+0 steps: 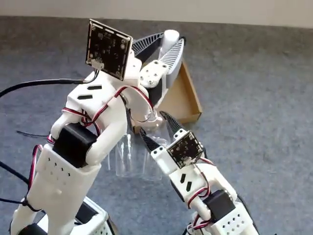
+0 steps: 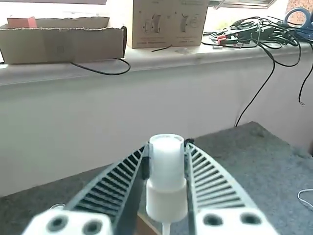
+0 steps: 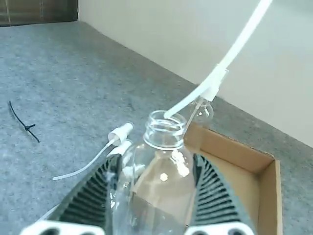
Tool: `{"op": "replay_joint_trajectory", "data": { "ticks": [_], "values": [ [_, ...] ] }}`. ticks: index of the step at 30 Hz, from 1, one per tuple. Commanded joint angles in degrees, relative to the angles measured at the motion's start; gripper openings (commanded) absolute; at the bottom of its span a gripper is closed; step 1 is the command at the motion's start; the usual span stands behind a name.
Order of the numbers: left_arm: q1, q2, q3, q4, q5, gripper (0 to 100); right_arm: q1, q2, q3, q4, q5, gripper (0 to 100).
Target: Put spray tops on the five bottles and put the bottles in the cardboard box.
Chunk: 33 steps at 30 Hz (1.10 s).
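White plastic is the part in play. A white spray top point(image 2: 166, 183) with a long thin dip tube is clamped between the ribbed black fingers of the left gripper point(image 2: 167, 147), held high above the grey carpet point(image 1: 254, 98). Below it, the right gripper point(image 3: 156, 164) is closed around a clear round-shouldered bottle point(image 3: 161, 147), which stands upright with its open neck facing up. In the right wrist view the dip tube point(image 3: 230, 54) slants down, and its tip appears to sit just inside the bottle's mouth, against the rim.

The step in hand looks like capping this bottle: the tube is started, but the head is well above the neck. The next move calls for the left arm to come down along the line of the tube so it feeds in straight rather than bowing, with the right claw holding the bottle steady. The cap then has to seat on the neck; I cannot tell whether it screws or presses on.

The shallow brown cardboard box point(image 1: 183, 100) lies open just behind the held bottle. Other clear bottles point(image 1: 124, 156) stand on the carpet near the arms, and a spare spray top point(image 3: 121, 132) lies beside the held bottle, so most of the task seems left to do
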<state>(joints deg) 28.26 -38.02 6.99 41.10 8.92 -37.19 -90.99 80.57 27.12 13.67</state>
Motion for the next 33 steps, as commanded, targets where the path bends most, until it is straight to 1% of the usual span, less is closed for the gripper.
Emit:
{"op": "replay_joint_trajectory", "data": {
  "ticks": [1, 4, 8, 10, 14, 18, 21, 25, 29, 33],
  "values": [
    [1.01, -1.19, -2.42, 0.35, 0.44, 8, -0.31, -1.10, -0.57, 0.04, -0.44, 0.4],
    [0.75, -1.27, -2.42, 3.69, 0.44, 8, -0.13, -1.10, -0.57, 0.04, -0.53, 0.4],
    [0.57, -1.27, -1.71, 9.41, 0.35, 8, -0.13, -1.10, -0.75, -0.13, -5.36, 0.4],
    [0.57, -1.54, -0.66, 10.29, 0.35, 8, -0.13, -1.10, -0.75, -0.13, -5.36, 0.4],
    [-0.22, -5.41, 4.35, 10.29, 0.18, 8, -0.04, -1.19, -0.75, -0.04, -5.54, 0.4],
    [-1.36, -12.62, 13.14, 9.93, -4.92, 8, -0.04, -1.19, -1.01, -0.04, -5.63, 0.4],
    [-1.71, -17.36, 20.09, 9.85, -6.77, 8, -0.31, -1.19, -1.10, -0.22, -5.63, 0.4],
    [-1.54, -20.79, 26.33, 7.91, -6.77, 8, -0.31, -1.19, -1.19, -0.31, -5.63, 0.4],
    [-1.54, -21.49, 31.08, 7.91, -6.68, 8, -0.13, -1.19, -1.19, -0.31, -5.63, 0.4],
    [-1.54, -21.67, 32.13, 8.26, -6.68, 8, -0.13, -1.19, -1.19, -0.31, -5.63, 0.4]
  ]
}}
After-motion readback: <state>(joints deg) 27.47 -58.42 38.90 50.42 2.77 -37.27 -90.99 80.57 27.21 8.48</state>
